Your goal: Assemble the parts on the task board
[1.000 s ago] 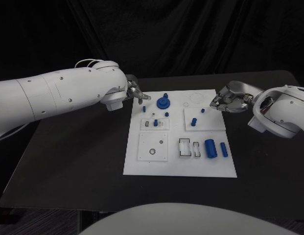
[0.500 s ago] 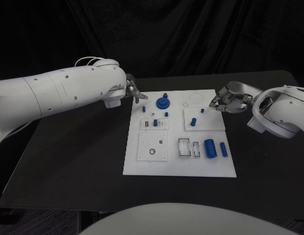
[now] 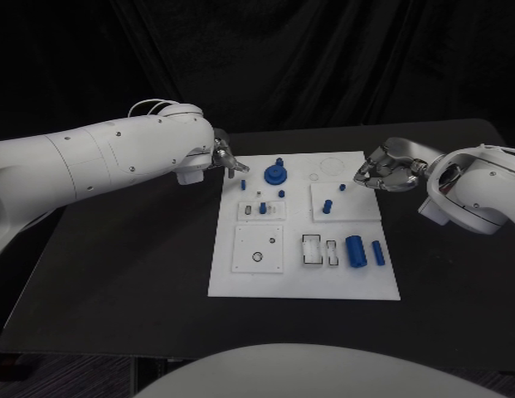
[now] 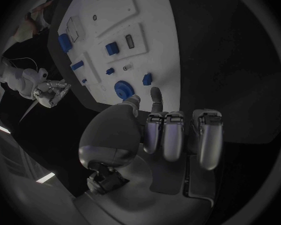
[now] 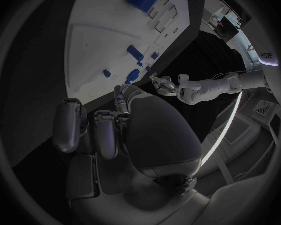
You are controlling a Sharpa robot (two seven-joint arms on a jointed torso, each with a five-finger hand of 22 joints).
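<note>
The white task board [image 3: 305, 274] lies mid-table. On it are a round blue part with a peg [image 3: 278, 174], several small blue pegs such as one at the left edge [image 3: 244, 184], and a big blue cylinder [image 3: 355, 250] next to a slimmer one [image 3: 379, 253]. My left hand [image 3: 225, 157] hovers just off the board's far left corner. In the left wrist view this hand [image 4: 172, 135] has its fingers curled in, with nothing in them, and the round blue part [image 4: 123, 89] lies beyond them. My right hand [image 3: 383, 172] is bunched at the board's far right edge, and its fingers [image 5: 106, 127] are curled with nothing seen in them.
The black table [image 3: 126, 274] has bare room on both sides of the board. Empty square and slot recesses [image 3: 259, 249] sit in the board's near half. A black curtain backs the table.
My left hand has barely moved at the board's far left corner. The right hand and the parts have stayed put.
</note>
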